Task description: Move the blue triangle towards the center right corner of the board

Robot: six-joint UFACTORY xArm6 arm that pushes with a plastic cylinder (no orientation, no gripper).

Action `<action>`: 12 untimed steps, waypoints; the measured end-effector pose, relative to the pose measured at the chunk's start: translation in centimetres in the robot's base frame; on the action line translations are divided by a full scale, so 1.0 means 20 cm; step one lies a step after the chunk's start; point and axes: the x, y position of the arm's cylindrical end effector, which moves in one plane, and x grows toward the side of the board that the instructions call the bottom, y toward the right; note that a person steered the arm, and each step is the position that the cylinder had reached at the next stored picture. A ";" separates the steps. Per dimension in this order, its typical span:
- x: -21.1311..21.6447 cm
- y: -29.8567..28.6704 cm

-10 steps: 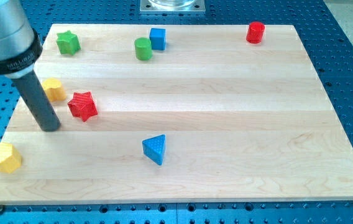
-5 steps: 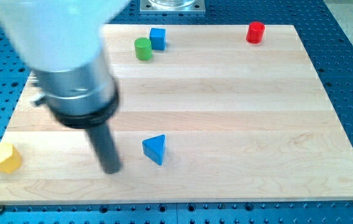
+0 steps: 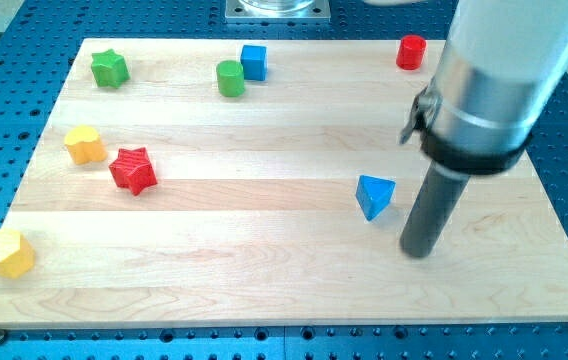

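Note:
The blue triangle (image 3: 375,195) lies on the wooden board (image 3: 284,290), right of the middle. My tip (image 3: 417,252) stands on the board just to the triangle's lower right, a short gap away from it. The rod rises from there into the arm's wide grey body, which hides part of the board's right side.
A green star (image 3: 109,68), a green cylinder (image 3: 230,78) and a blue cube (image 3: 254,62) sit along the view's top. A red cylinder (image 3: 411,51) is at the top right. A yellow block (image 3: 85,145), a red star (image 3: 132,169) and a yellow hexagon (image 3: 7,252) are at the left.
The blue triangle has slid to the right and a little upward. My tip swept from the board's left side across to the triangle's lower right.

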 end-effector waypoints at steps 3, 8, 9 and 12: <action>-0.43 0.00; -0.61 0.25; -0.44 0.10; -0.22 0.23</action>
